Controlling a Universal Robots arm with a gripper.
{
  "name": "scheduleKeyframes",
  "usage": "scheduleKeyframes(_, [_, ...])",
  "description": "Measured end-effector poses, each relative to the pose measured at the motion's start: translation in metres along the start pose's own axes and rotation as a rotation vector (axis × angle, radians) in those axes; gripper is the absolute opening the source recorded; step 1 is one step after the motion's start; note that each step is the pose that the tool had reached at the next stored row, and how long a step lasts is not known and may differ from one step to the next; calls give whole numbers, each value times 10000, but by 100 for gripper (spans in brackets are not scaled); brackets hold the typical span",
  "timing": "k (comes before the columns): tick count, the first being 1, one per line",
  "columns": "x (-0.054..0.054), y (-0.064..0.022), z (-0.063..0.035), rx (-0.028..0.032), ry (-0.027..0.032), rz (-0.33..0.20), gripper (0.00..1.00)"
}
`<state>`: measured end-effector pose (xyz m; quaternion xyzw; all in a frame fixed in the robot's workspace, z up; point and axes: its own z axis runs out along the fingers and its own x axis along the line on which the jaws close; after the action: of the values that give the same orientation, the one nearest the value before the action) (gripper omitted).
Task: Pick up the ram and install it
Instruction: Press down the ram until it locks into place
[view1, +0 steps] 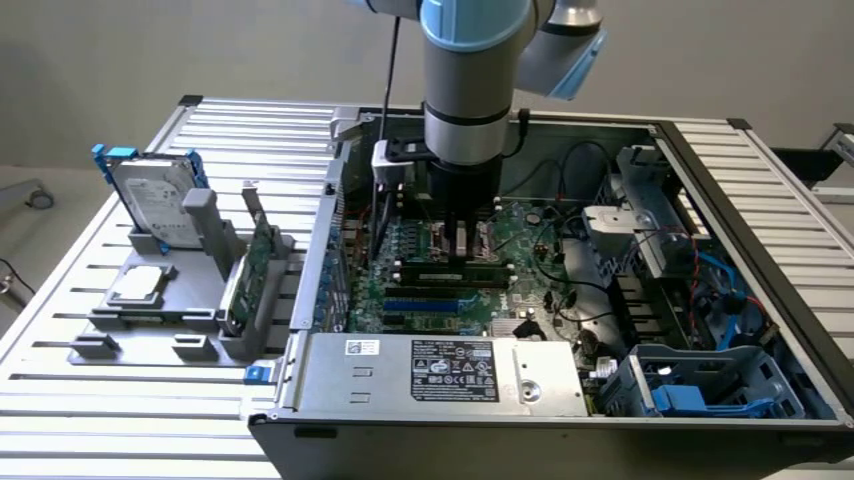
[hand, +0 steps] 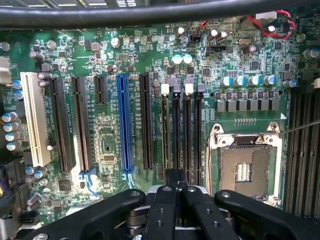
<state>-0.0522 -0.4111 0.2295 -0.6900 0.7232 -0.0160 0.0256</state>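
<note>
Ram (view1: 454, 268) stands on the motherboard directly beneath closed fingertips (hand: 163, 214).

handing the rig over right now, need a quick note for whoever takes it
Pincer: shut, low inside the open PC case, fingertips together over the memory slots beside the empty CPU socket.
Ram: the exterior view shows a long narrow stick lying along the slots right under the pincer.
Done: the ram is at the motherboard, not on the parts stand.
Left: I can't tell whether it is fully seated or latched, so check that.
</note>
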Motion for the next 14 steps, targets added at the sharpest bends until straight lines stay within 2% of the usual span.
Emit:
scheduleKeyframes(7, [-13,2,24,-41,2,0,11])
scheduleKeyframes(10, [-13,2,23,-112,5,0,11])
scheduleKeyframes(14, [-15,0,-9,-239,1,6,11])
